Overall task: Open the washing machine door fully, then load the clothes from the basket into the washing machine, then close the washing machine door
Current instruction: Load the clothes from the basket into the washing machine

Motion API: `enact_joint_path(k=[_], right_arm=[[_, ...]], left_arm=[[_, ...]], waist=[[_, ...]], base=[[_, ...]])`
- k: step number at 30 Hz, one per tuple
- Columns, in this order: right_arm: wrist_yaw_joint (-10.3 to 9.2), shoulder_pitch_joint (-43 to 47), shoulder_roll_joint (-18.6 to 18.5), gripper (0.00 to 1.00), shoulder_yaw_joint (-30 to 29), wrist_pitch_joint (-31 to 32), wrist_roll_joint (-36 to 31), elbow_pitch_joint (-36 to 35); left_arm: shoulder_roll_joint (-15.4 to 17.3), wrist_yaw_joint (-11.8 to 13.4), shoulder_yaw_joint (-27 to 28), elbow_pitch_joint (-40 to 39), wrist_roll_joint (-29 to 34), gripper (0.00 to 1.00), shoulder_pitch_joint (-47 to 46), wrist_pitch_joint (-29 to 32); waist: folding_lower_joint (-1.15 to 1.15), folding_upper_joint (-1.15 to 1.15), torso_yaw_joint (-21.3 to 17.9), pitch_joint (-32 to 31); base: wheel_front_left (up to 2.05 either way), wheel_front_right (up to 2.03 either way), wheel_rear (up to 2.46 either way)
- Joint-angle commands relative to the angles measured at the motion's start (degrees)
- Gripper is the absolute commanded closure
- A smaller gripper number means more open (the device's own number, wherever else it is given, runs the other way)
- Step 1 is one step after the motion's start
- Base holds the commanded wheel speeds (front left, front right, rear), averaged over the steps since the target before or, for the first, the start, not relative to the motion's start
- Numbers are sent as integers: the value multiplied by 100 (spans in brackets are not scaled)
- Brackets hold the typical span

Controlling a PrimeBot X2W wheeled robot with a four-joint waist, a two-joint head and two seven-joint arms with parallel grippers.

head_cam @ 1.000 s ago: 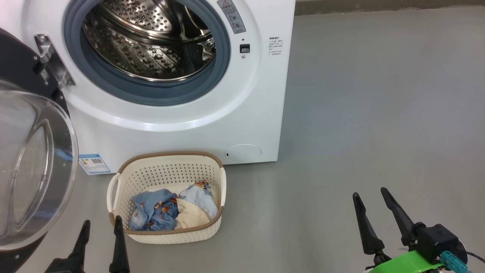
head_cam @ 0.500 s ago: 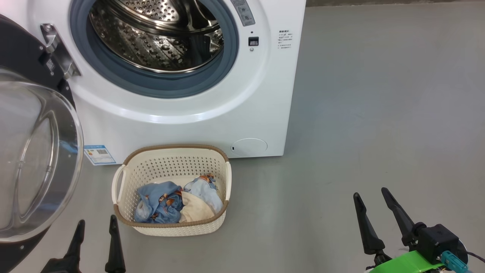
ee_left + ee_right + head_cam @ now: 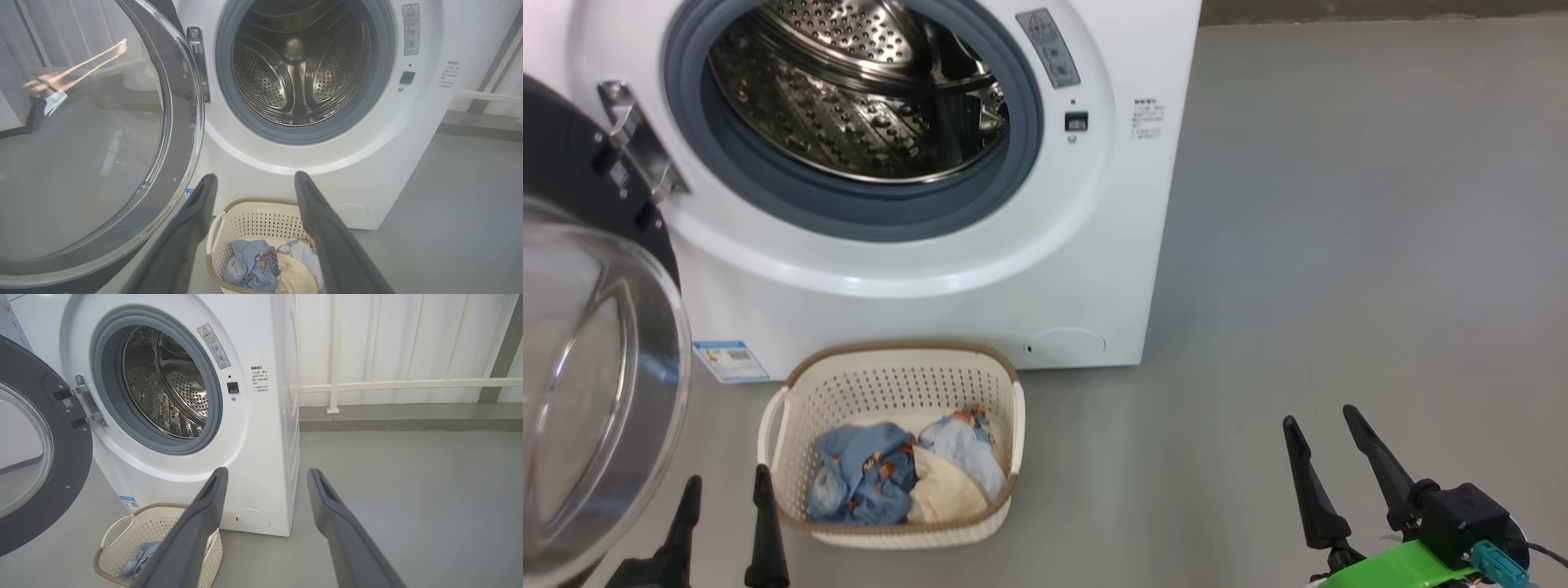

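Note:
The white washing machine [image 3: 915, 294] stands ahead with its steel drum bare. Its door [image 3: 588, 392] hangs swung open at the left, glass bowl toward me. On the floor in front sits the cream basket [image 3: 792, 408], holding the clothes [image 3: 898, 478]: a printed blue piece, a light blue one and a cream one. My left gripper [image 3: 725, 482] is open and empty, just left of the basket's near corner. My right gripper [image 3: 1319, 418] is open and empty, far to the right over bare floor. The basket [image 3: 253, 216] lies between the left fingers in the left wrist view.
Grey floor [image 3: 1339, 245] spreads to the right of the machine. A white railing [image 3: 388, 384] and a low kerb run along the wall behind it. The open door [image 3: 102, 143] takes up the space at my left.
The head view has shifted, so machine and basket sit a little lower and further right in it. The left fingers show at about the same height in it. The right gripper has not moved.

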Motion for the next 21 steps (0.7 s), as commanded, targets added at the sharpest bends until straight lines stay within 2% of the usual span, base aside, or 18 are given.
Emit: enact_joint_path(k=[1, 5, 11, 21], right_arm=[[9, -127, -9, 0, 111, -68, -23, -142], [9, -126, -17, 0, 106, -68, -28, -161], [9, -169, -55, 0, 88, -68, -19, -162], [9, -211, -77, 0, 41, -68, -17, -163]], left_arm=[[92, 50, 223, -98, -84, 0, -248, -70], [112, 171, 273, -115, 15, 0, -283, -134], [102, 179, 252, -61, 33, 0, -318, -181], [103, 121, 232, -51, 40, 0, -331, -217]], waist=[[0, 0, 24, 18], [0, 0, 62, 60], [0, 0, 79, 122], [0, 0, 94, 210]], base=[[213, -213, 0], [203, -203, 0], [139, -139, 0], [35, -35, 0]])
